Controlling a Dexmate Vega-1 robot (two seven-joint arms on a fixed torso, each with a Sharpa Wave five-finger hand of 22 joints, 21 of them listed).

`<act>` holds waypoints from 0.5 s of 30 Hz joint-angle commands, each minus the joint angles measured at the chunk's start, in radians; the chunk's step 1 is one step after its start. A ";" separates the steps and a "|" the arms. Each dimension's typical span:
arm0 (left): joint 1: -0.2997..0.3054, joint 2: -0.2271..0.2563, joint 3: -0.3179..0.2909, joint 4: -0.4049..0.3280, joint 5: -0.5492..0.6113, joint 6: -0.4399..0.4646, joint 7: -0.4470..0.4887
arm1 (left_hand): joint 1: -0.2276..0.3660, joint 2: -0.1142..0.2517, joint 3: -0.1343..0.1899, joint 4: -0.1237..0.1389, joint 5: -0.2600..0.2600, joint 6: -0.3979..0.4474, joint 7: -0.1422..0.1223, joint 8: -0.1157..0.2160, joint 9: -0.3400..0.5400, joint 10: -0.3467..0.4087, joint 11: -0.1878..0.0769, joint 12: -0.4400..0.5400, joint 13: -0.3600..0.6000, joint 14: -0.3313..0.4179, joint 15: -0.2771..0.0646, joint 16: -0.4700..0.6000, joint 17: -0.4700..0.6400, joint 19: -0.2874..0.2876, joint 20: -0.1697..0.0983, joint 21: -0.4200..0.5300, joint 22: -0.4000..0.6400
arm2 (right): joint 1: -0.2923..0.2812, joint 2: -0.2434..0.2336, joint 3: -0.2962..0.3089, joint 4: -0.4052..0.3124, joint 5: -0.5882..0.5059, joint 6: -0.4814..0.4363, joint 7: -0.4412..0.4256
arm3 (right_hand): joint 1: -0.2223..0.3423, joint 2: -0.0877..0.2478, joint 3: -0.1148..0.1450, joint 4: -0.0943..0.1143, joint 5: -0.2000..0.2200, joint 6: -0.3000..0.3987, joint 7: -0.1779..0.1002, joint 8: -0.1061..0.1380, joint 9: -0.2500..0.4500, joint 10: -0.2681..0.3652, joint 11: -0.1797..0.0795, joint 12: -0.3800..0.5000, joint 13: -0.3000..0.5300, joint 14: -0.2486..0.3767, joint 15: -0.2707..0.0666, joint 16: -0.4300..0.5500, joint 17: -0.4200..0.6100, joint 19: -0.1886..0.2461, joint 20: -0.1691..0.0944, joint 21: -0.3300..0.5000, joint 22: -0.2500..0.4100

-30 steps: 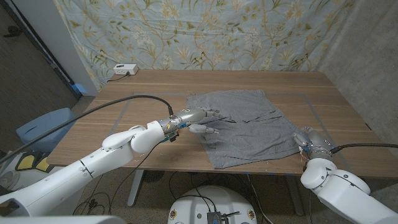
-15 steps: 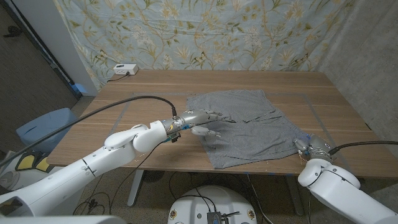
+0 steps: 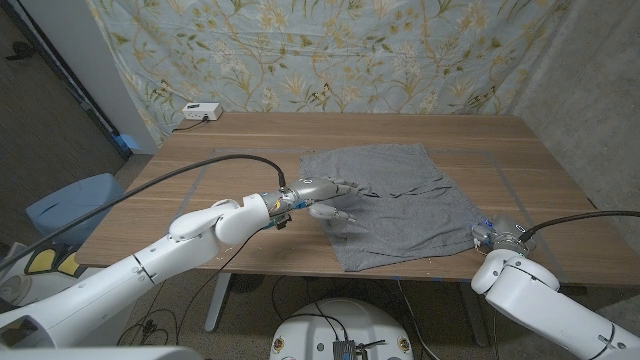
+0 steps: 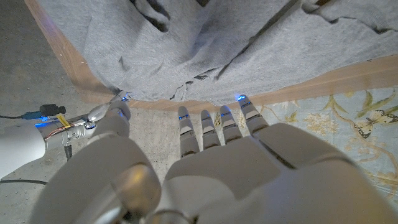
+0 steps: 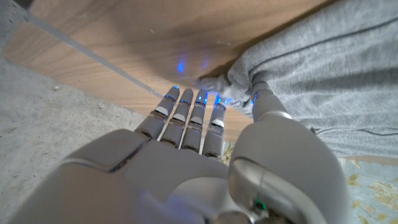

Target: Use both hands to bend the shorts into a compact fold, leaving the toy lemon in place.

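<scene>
Two hands at the cloth, one on each side. Left hand (image 3: 325, 192) released, fingers stretched out and apart with nothing between them, over the left part of the shorts (image 3: 405, 190); held well above the cloth, not pressing on it. In the left wrist view, same straight fingers (image 4: 214, 124), grey fabric lying wrinkled beyond them.

Right hand (image 3: 497, 234) at the near right corner of the shorts, close to the table's front edge. In the right wrist view, fingertips (image 5: 186, 102) against a bunched lump of that corner (image 5: 217, 84), thumb on the other side of it: looks like a pinch on the cloth, though light.

Shorts spread nearly flat on the wooden table (image 3: 230, 140), somewhat right of centre, turned at a slant, no fold made yet.

Judged step: taking hold for the first fold, right side gripped, left side not. Next move likely calls for closing the left hand on its own edge of the fabric, then lifting both sides together and carrying them across evenly. Worth watching: a thin pinch on the right could slip once the cloth takes tension.
</scene>
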 commanded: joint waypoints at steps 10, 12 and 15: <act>0.029 0.050 0.015 -0.099 0.140 0.059 -0.052 | 0.122 -0.027 0.003 -0.024 0.026 0.063 -0.088 0.007 0.001 -0.014 -0.009 -0.017 0.003 -0.011 0.007 -0.009 0.003 0.011 0.005 -0.015 -0.003 | 0.092 -0.047 -0.140 0.043 -0.111 0.064 -0.007 | 0.108 0.049 0.016 0.025 -0.012 0.194 0.029 0.077 0.014 0.130 0.003 0.081 0.033 0.099 -0.133 0.108 0.105 0.072 -0.016 0.025 0.010; 0.033 0.057 0.016 -0.117 0.158 0.069 -0.069 | 0.132 -0.036 0.001 -0.025 0.029 0.065 -0.084 0.006 0.001 -0.016 -0.010 -0.019 0.003 -0.017 0.008 -0.011 0.003 0.011 0.005 -0.016 -0.003 | 0.097 -0.046 -0.148 0.046 -0.120 0.066 -0.007 | 0.108 0.049 0.016 0.028 -0.013 0.199 0.031 0.080 0.014 0.130 0.001 0.082 0.034 0.099 -0.134 0.108 0.107 0.072 -0.018 0.026 0.010; 0.036 0.064 0.020 -0.134 0.180 0.076 -0.092 | 0.148 -0.044 -0.001 -0.026 0.032 0.074 -0.085 0.008 0.001 -0.016 -0.009 -0.020 0.003 -0.019 0.011 -0.011 0.003 0.012 0.007 -0.018 -0.003 | 0.101 -0.044 -0.155 0.049 -0.132 0.074 -0.005 | 0.111 0.049 0.019 0.030 -0.013 0.205 0.036 0.083 0.013 0.134 -0.001 0.083 0.034 0.102 -0.138 0.107 0.108 0.071 -0.019 0.026 0.010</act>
